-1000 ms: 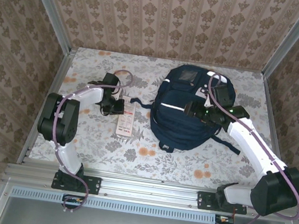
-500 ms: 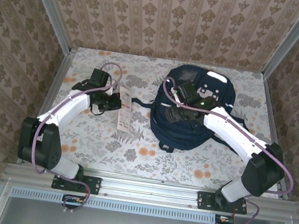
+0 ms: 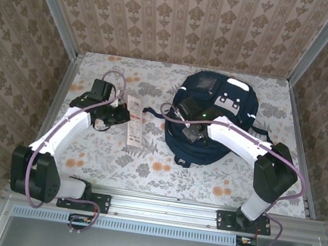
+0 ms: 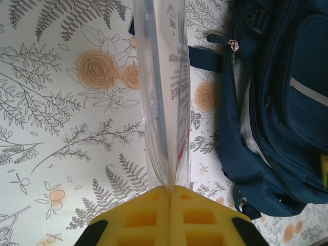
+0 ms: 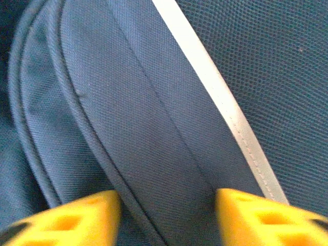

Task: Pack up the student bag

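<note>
Honestly, packing looks barely started; the backpack lies on the right half of the floral table, and nothing is visibly inside it yet. The left gripper is clamped on a flat clear packet, held just beside the backpack, not in it; the right gripper straddles a seam band of the backpack, jaws partly apart, can't tell if it's pinching. The packet's small print is unreadable; no brand is legible on the backpack.

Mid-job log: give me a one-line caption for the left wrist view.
Left gripper, jaws shut on a clear labelled packet, over the floral table beside the student bag.
</note>
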